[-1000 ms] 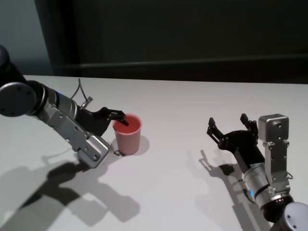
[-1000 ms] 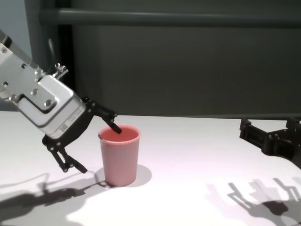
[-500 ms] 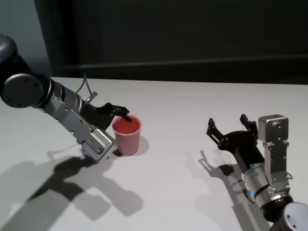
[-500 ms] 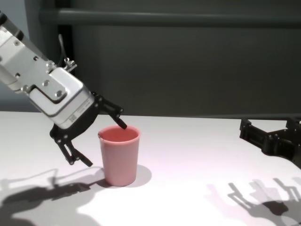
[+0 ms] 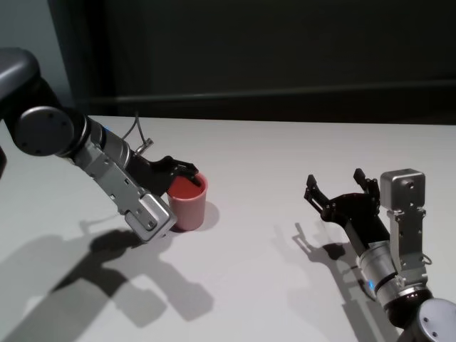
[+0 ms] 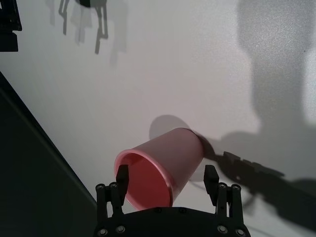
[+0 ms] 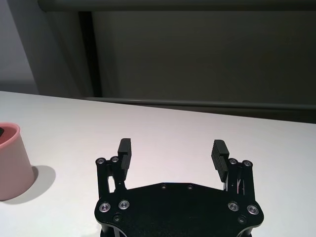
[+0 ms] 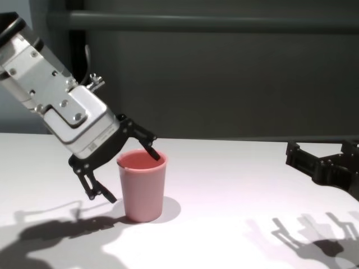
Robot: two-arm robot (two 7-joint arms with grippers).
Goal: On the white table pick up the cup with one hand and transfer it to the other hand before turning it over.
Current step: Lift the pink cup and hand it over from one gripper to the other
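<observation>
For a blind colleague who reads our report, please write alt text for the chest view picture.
An upright pink cup stands on a white table, and the open left gripper, tilted down from the left, straddles its rim, one finger over the mouth, the other outside. At the right edge, the open right gripper hangs just above the table.

Hard light from above and behind throws crisp dark arm shadows toward the white table point(image 5: 285, 157)'s near edge; backdrop dim, pictures slightly soft.
</observation>
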